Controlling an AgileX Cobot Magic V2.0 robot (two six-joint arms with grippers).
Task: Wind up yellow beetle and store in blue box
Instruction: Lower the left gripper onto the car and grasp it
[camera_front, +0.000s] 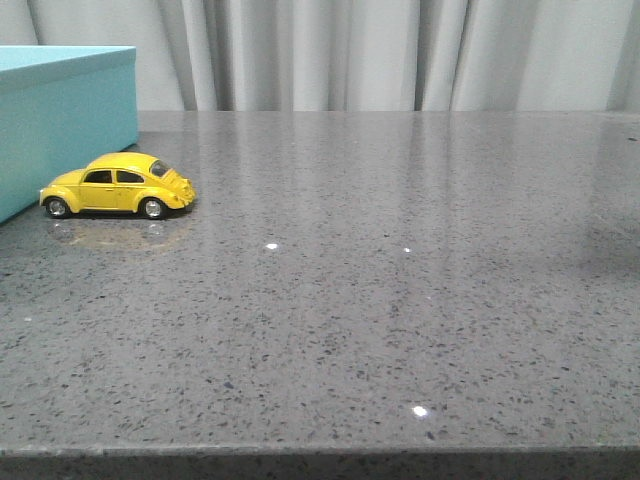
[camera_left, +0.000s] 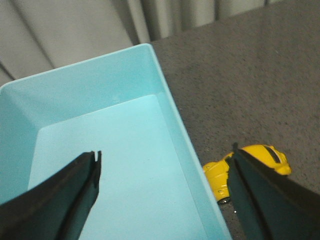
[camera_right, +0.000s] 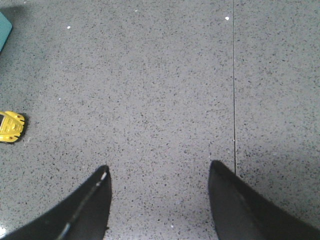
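The yellow beetle (camera_front: 118, 186) stands on its wheels on the grey table, close beside the blue box (camera_front: 60, 110) at the far left. In the left wrist view the beetle (camera_left: 248, 167) shows just outside the open, empty box (camera_left: 150, 65), partly behind one finger. My left gripper (camera_left: 165, 162) is open and empty, held above the box's inside near the wall next to the car. My right gripper (camera_right: 159, 172) is open and empty above bare table, well apart from the beetle (camera_right: 11, 126), which shows at that view's edge. Neither arm shows in the front view.
The speckled grey tabletop (camera_front: 400, 300) stretches to the right and front. A grey curtain (camera_front: 380, 50) hangs behind the table. A thin seam (camera_right: 234, 90) runs across the table in the right wrist view.
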